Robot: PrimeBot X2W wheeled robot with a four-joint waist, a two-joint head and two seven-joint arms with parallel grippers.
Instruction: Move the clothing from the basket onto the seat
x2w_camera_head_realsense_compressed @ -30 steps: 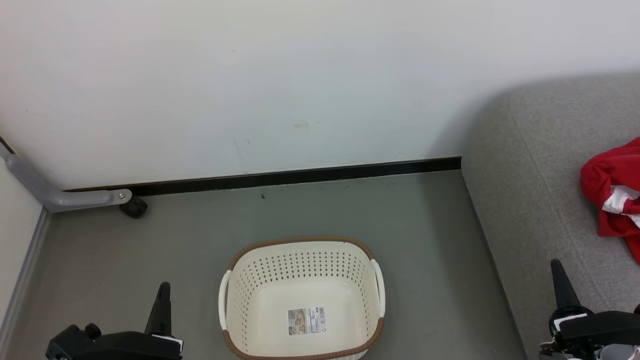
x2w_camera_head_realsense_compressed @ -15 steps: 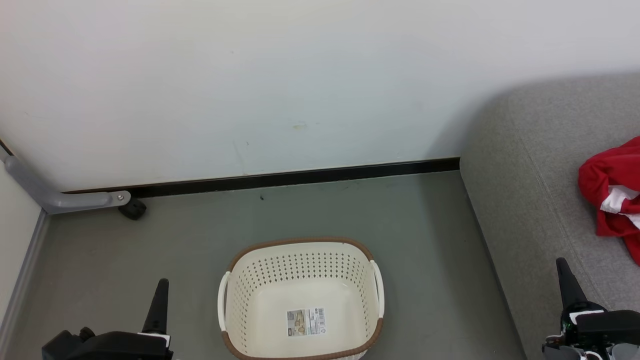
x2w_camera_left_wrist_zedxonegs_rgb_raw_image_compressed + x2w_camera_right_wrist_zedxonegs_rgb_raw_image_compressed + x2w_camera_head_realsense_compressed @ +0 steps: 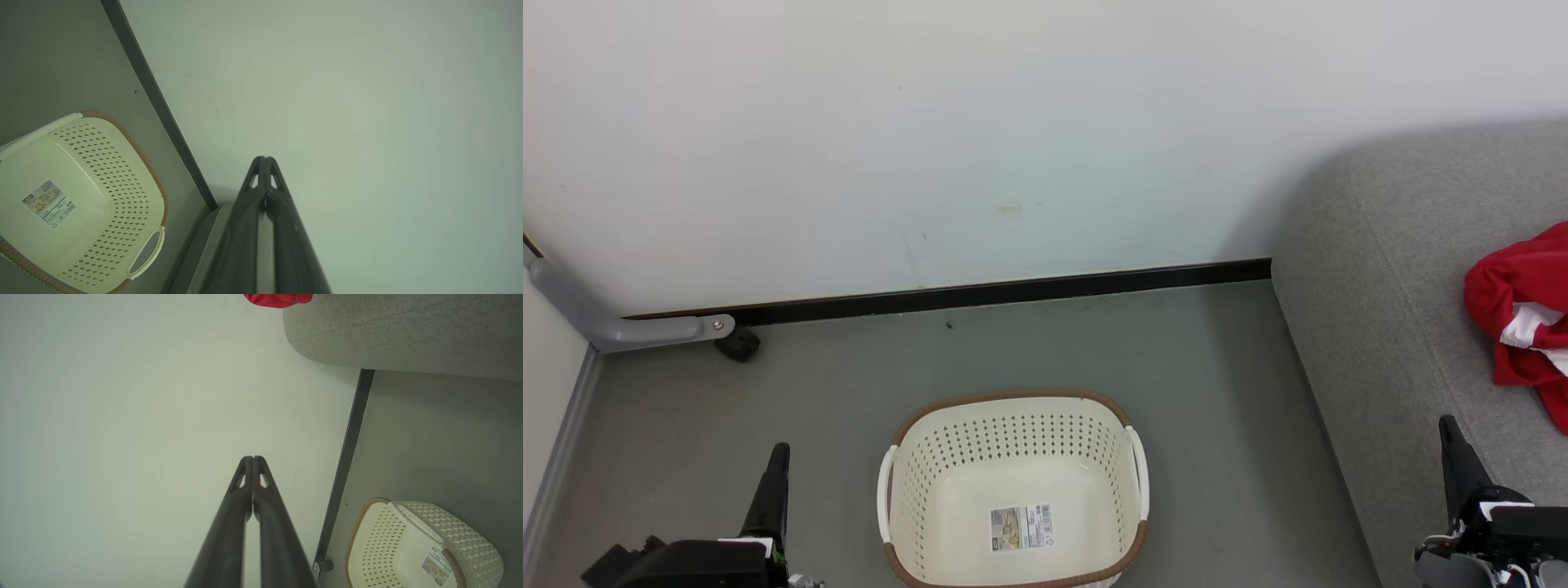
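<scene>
Red cloth with white trim, the clothing (image 3: 1523, 327), lies crumpled on the seat (image 3: 1388, 327) at 3 o'clock in the head view, and the picture's right edge cuts it off. The seat is grey fabric with a rounded corner and a stitched seam, and it runs from 2 o'clock down to 5 o'clock.

At 6 o'clock the basket (image 3: 1013, 394) stands upright on the grey floor (image 3: 849, 367), well apart from the seat. Its brown rim, perforated cream walls and two side handles are plain to see. A paper label (image 3: 1022, 526) sits on its bare bottom.

The left gripper (image 3: 264, 160) is at 7 o'clock in the head view, just beside the basket's left handle but not touching it. In the left wrist view its two dark fingers are pressed tip to tip, with nothing between them. The right gripper (image 3: 253, 458) is at 5 o'clock in the head view, over the seat's front part and clear of the clothing. In the right wrist view its fingers are likewise clenched together on nothing.

A pale wall (image 3: 1013, 122) spans 10 to 2 o'clock, and a black skirting strip (image 3: 1013, 287) lines its foot. At 9 o'clock a grey tube (image 3: 613, 327) bends down to a dark castor (image 3: 739, 343) on the floor.
</scene>
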